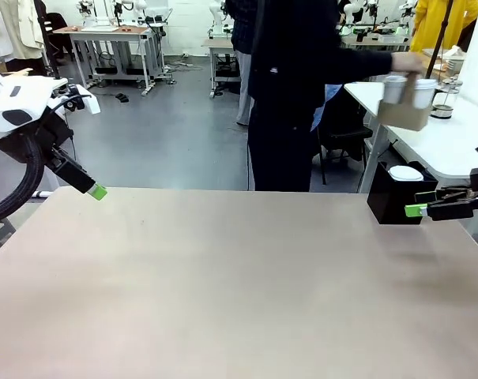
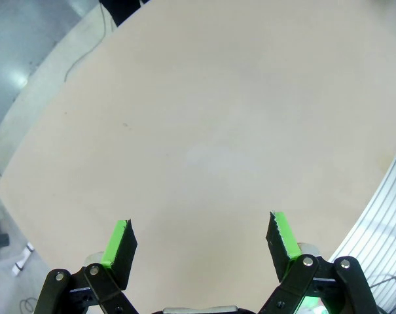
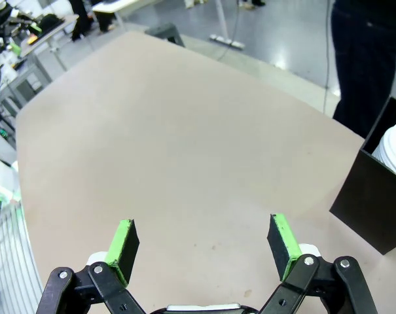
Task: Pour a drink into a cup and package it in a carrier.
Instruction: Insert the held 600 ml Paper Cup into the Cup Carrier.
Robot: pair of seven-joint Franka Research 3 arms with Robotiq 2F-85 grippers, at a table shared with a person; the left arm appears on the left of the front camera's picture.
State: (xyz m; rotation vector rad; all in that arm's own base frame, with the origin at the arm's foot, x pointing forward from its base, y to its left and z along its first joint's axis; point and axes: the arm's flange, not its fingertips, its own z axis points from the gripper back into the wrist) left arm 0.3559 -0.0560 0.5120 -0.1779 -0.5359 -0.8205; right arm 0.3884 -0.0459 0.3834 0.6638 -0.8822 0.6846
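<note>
At the far right, a person's hand holds the brown cardboard carrier above a white side table. Two white cups with lids sit in its slots. A clear glass jug stands on that side table just behind the carrier; its contents are too small to make out. My left gripper hangs open over the left back edge of the tan table, holding nothing. Over the right edge, my right gripper is open and empty too.
A black box with a white round top stands at the table's back right corner, close behind my right gripper. The person in dark clothes stands behind the far edge, turned toward the side table.
</note>
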